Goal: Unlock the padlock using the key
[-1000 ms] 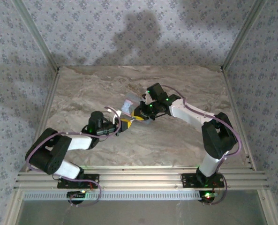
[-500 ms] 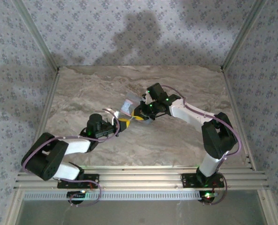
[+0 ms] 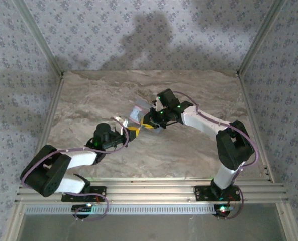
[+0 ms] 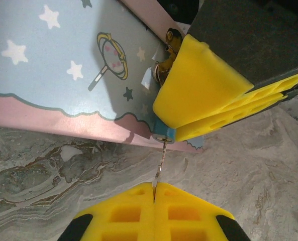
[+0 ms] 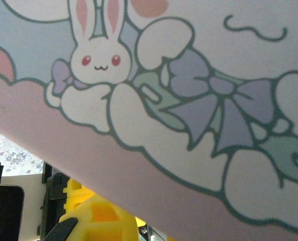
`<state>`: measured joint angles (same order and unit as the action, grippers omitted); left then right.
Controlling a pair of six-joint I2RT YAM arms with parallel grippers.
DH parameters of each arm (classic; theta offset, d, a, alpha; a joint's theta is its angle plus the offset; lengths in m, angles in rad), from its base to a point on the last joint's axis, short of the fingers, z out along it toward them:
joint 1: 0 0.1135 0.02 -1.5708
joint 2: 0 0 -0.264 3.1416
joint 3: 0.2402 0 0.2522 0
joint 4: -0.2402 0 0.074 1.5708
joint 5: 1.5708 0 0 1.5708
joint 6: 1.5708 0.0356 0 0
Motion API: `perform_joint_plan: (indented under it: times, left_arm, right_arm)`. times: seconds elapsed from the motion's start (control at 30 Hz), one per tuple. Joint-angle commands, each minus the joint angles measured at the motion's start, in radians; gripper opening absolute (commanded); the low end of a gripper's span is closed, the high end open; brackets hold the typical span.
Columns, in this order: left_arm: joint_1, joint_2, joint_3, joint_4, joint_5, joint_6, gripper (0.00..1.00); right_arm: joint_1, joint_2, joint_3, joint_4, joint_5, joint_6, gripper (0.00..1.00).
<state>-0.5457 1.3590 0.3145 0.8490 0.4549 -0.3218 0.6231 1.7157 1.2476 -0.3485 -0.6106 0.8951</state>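
Left gripper (image 4: 154,193) and right gripper (image 4: 171,125) both clamped, tips nearly touching.

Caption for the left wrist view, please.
Left gripper holds a thin metal key against the small teal-blue padlock clamped in the right gripper, beside a pale blue starred tin.

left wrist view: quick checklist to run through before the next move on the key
1. Left gripper shut on the key: ok
2. Key blade lined up with, and reaching, the padlock underside: ok
3. Key fully seated in the keyhole: cannot tell
4. Right gripper clamped on the padlock: ok
5. Shackle released: cannot tell, it is hidden behind the yellow pads
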Motion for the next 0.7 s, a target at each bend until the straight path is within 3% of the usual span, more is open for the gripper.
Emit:
perform_joint_plan:
  times: [0.0, 0.67]
  left_arm:
    - [-0.005, -0.022, -0.005, 0.004, -0.012, 0.023, 0.0]
    - [-0.018, 0.023, 0.017, 0.023, -0.002, 0.014, 0.0]
  right_arm:
    - [0.002, -0.001, 0.018, 0.032, -0.021, 0.003, 0.0]
    - [0.013, 0.007, 0.029, 0.034, -0.02, 0.006, 0.0]
